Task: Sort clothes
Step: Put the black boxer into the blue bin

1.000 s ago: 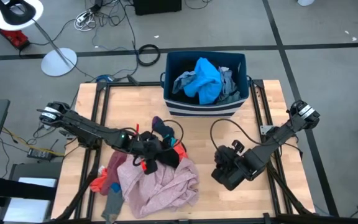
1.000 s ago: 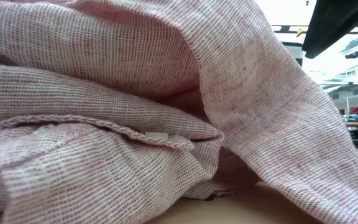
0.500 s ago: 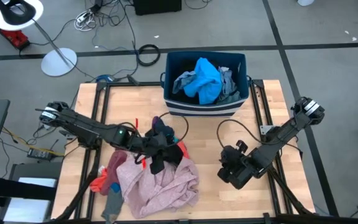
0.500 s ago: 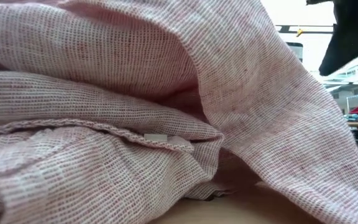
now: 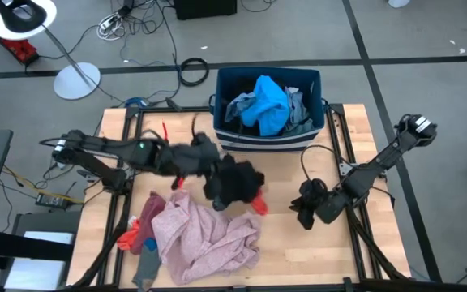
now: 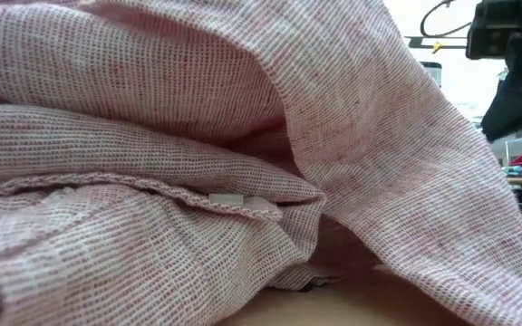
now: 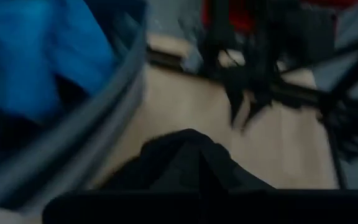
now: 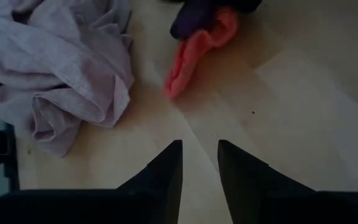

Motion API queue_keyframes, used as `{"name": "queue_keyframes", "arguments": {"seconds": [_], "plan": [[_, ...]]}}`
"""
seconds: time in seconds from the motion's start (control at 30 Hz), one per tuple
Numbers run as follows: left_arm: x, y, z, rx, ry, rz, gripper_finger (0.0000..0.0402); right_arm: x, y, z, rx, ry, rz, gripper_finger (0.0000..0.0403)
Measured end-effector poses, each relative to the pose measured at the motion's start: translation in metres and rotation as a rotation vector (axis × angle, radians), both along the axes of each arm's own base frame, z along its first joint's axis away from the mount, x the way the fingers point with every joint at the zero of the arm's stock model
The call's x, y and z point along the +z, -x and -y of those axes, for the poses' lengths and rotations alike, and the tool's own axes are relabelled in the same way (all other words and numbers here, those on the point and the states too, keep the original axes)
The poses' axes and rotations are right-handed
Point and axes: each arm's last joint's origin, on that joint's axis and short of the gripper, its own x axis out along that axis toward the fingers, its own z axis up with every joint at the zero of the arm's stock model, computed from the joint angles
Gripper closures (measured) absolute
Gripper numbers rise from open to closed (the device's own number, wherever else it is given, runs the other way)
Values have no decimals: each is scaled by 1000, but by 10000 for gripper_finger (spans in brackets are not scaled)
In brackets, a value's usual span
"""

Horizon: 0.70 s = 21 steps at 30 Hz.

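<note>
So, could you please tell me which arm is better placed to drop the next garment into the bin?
The left: its gripper already holds the black garment beside the bin; the right gripper holds nothing.

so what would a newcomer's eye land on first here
Probably the left end effector mid-table, shut on a black garment with a red-orange piece dangling under it, lifted off the table near the dark blue bin. Next, the bright blue garment piled in that bin, and the rumpled pink garment at the table's front. The right end effector hangs low on the right, holding nothing.
</note>
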Motion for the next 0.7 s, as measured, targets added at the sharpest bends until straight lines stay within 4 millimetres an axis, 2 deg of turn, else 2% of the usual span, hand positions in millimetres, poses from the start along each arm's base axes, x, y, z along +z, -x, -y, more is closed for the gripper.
{"name": "queue_keyframes", "arguments": {"seconds": [0.3, 0.5, 0.6, 0.7], "plan": [[69, 6, -47, 135, -144, 234, 401, -22, -7, 10, -31, -51, 100, 310], [120, 12, -73, 250, -350, 548, 401, -26, -16, 11, -35, -32, 116, 310], [135, 14, -85, 307, -450, 645, 401, -27, -18, 13, -47, -28, 112, 313], [142, 8, -100, 351, -503, 671, 401, -27, -19, 15, -59, -28, 114, 314]]}}
